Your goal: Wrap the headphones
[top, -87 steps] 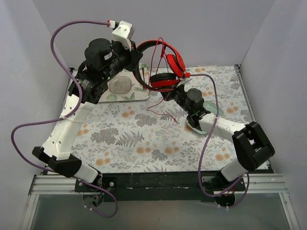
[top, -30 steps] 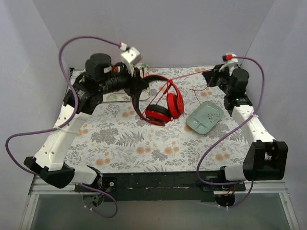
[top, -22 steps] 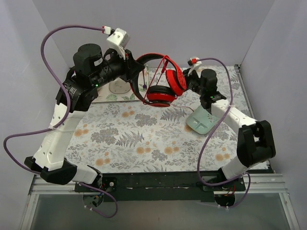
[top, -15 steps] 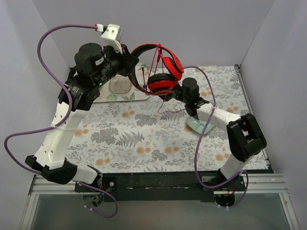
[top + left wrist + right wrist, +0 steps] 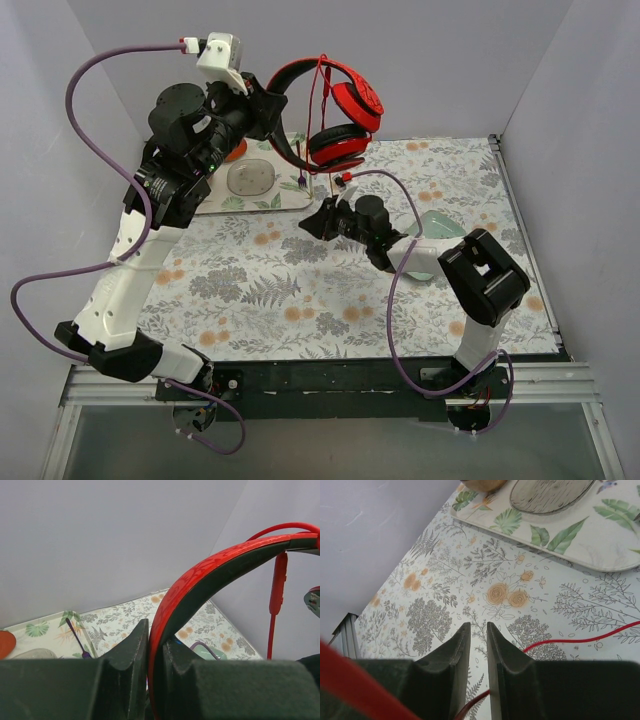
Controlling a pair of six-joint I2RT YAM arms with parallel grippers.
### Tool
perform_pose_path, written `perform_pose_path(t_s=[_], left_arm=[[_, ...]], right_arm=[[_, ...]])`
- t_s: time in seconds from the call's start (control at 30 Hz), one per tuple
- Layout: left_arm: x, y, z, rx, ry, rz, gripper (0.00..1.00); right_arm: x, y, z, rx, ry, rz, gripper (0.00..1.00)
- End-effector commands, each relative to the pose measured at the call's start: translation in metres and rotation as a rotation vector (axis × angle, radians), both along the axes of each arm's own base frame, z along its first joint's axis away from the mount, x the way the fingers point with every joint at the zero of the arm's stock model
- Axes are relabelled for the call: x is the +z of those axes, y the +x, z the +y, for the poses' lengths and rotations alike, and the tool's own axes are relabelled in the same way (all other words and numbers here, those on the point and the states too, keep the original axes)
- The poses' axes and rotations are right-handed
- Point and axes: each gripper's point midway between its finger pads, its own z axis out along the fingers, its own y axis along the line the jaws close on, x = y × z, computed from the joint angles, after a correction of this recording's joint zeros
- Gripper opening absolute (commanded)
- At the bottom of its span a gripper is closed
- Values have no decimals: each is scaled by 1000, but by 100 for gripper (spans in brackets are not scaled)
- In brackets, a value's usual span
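The red headphones [image 5: 335, 105] hang high above the table's back. My left gripper [image 5: 272, 112] is shut on their red-and-black headband, which fills the gap between its jaws in the left wrist view [image 5: 156, 630]; the band [image 5: 215, 565] arcs up to the right. A thin red cable [image 5: 322, 125] drops from the cups. My right gripper [image 5: 306, 224] is low over the floral table, below the headphones, pointing left. In the right wrist view it [image 5: 477, 627] is nearly closed, with the cable [image 5: 580, 640] running into the base of its jaws.
A white leaf-print tray [image 5: 262, 198] at the back left holds a pale dish [image 5: 248, 178] and a red-orange bowl [image 5: 233, 152]. A teal plate [image 5: 442, 226] lies at the right, partly under the right arm. Grey walls stand on three sides.
My left arm has lifted the headphones higher and further back. My right gripper has swung from the back right, round under the cups, to low at the centre left, drawing the cable along.
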Motion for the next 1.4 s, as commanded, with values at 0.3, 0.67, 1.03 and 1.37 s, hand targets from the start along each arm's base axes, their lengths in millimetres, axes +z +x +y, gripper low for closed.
perform_pose_path(t_s=[0.3,0.67,1.03,1.37], left_arm=[[50,-1,39,188,-130,-105,0],[25,64,97,500,10,-204,0],[-51,110,139,789,458,-359,0],[-128,120,136,762,790,-392,0]], right_arm=[[12,-50,33,212,-98,-35,1],[-1,-142,54,367,-320,-98,1],[38,-185,31,387,-498,-168,1],[135,-150,-34,99,-586,-329,1]])
